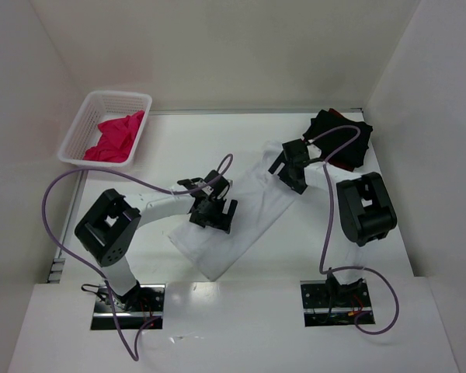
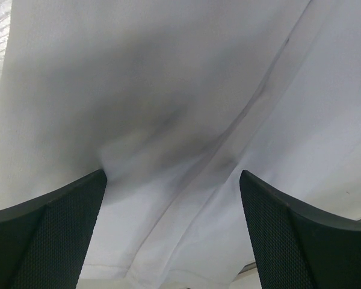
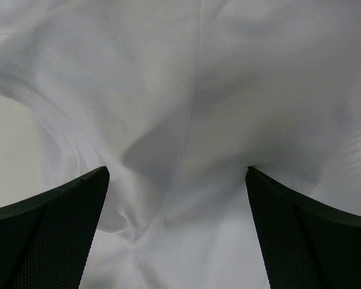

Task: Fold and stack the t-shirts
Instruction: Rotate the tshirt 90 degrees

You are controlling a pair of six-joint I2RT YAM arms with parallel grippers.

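Bright even light, perhaps from above; soft grey shadows on white t-shirt [image 2: 168,90], wrist views blurry.

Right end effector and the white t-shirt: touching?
Touching. The right wrist view shows the right end effector open, with both tips pressed into the white t-shirt. The cloth puckers around each tip.

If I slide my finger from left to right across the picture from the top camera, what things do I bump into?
First the white basket with a pink t-shirt in it → left gripper → right gripper → black t-shirt.
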